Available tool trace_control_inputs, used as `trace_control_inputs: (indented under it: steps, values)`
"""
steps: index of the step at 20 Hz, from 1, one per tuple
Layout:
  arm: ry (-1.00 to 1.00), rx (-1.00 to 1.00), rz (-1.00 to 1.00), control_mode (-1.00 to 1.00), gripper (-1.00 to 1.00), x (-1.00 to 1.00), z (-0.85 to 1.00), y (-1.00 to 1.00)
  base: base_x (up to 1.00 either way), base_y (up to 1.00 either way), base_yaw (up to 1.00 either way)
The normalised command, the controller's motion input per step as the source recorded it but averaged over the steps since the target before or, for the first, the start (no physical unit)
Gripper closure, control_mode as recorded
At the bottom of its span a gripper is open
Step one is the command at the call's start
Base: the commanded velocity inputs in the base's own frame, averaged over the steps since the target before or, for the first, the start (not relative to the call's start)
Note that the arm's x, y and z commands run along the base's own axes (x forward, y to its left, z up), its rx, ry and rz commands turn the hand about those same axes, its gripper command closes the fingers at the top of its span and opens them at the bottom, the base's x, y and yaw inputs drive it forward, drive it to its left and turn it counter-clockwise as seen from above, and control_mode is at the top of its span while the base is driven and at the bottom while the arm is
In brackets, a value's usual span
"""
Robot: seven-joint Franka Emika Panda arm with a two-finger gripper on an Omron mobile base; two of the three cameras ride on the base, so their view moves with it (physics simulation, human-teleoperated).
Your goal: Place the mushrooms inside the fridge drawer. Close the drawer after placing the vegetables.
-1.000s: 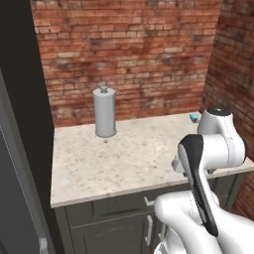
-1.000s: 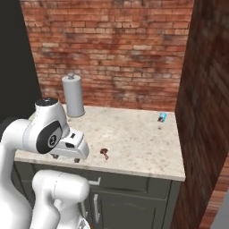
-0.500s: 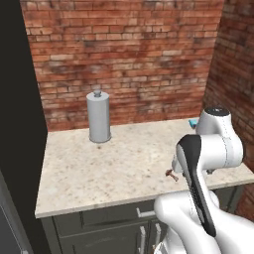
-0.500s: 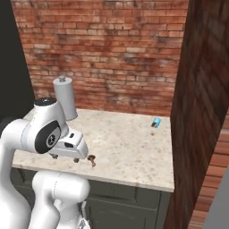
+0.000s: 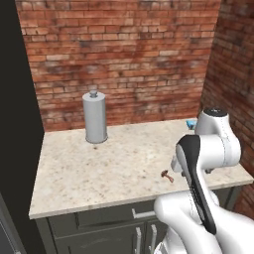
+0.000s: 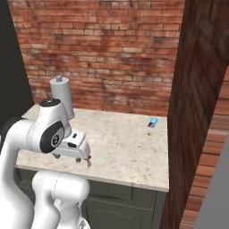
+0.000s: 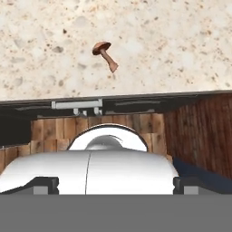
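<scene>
Speckled stone counter [image 5: 99, 168] against brick wall [image 5: 124, 54]. Grey canister [image 5: 95, 117] upright near back-left. Small blue item [image 6: 153, 123] toward back-right corner. Reddish-brown mushroom [image 7: 104, 55] on its side near front edge, just beside the arm. Gripper [image 6: 80, 157] well above the counter and short of the mushroom; finger spread impossible to tell.

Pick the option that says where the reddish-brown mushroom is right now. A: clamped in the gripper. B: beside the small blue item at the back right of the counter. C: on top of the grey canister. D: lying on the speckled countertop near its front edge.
D: the reddish-brown mushroom lies on its side on the speckled countertop, close to the front edge, apart from the grey canister.
</scene>
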Motion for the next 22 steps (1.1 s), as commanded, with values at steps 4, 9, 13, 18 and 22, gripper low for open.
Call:
trace_control_inputs:
  steps: [4,9,13,18,22]
  values:
    - [0.00,0.00,0.00,-1.00,-1.00,0.61,-0.62,0.00,0.00,0.00,0.00]
    - [0.00,0.00,0.00,-1.00,-1.00,0.67,-0.61,0.00,0.00,0.00,0.00]
    - [0.00,0.00,0.00,-1.00,-1.00,0.57,-0.56,0.00,0.00,0.00,0.00]
    - [-0.01,0.02,0.00,-1.00,-1.00,0.35,-0.25,-0.10,0.00,0.00,0.00]
    - [0.00,0.00,0.00,-1.00,-1.00,0.35,-0.45,-0.01,0.00,0.00,0.00]
